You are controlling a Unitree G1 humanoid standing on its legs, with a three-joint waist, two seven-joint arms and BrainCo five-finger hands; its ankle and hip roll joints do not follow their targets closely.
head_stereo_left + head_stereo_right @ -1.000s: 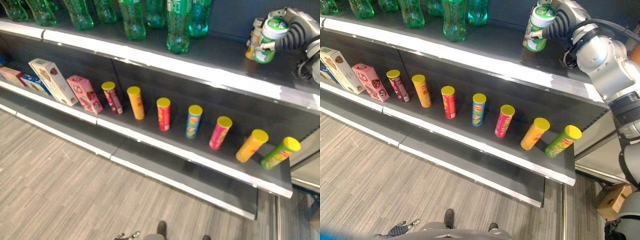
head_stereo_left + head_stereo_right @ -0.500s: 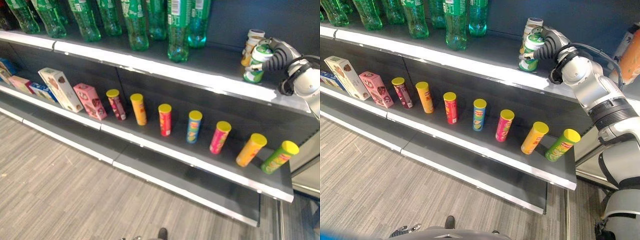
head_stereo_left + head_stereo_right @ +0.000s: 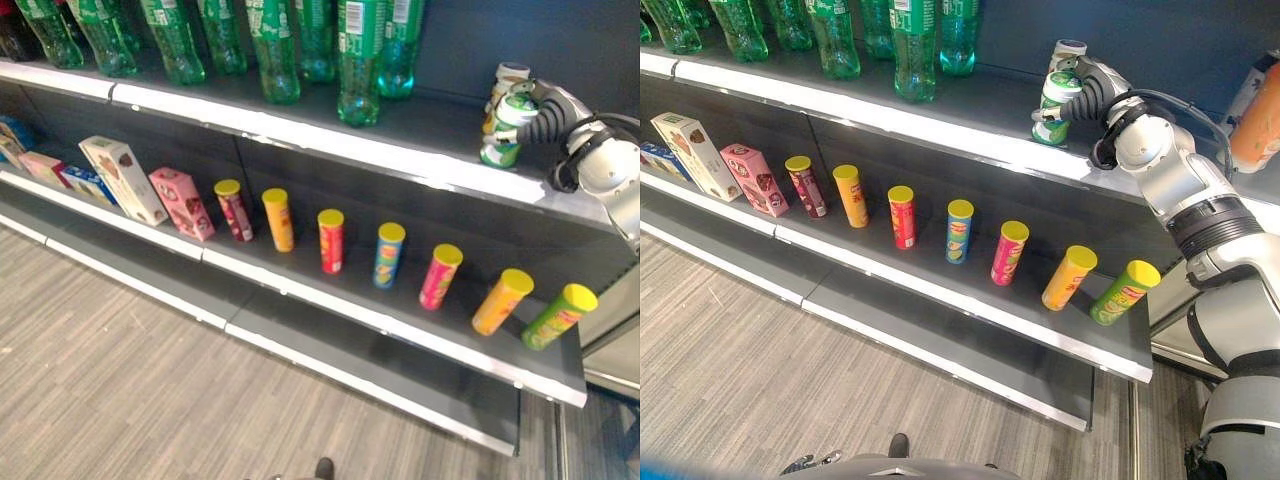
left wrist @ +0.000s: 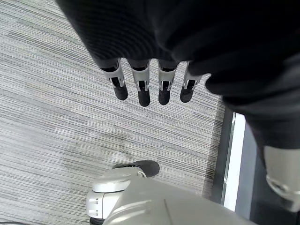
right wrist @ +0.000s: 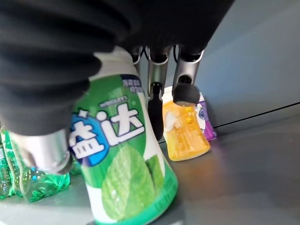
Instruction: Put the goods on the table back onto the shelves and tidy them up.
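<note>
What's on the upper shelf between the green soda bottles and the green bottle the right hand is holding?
Nothing: bare upper shelf separates the soda bottles from the green bottle in the right hand.

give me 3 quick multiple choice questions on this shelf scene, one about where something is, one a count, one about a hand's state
1. Where is the green and white bottle?
A. on the floor
B. at the upper shelf, beside an orange bottle
C. among the boxes on the lower shelf

2. How many yellow-lidded tubes stand in the lower shelf's row?
A. four
B. seven
C. ten

3. What is the right hand doing?
A. hanging with nothing in it
B. pressing flat on a box
C. curled round the green and white bottle

Answers:
1 B, the eye views show it at the upper shelf's right part.
2 B, seven lids show, from the dark red tube to the green tube.
3 C, the right wrist view shows its fingers round the bottle.
</note>
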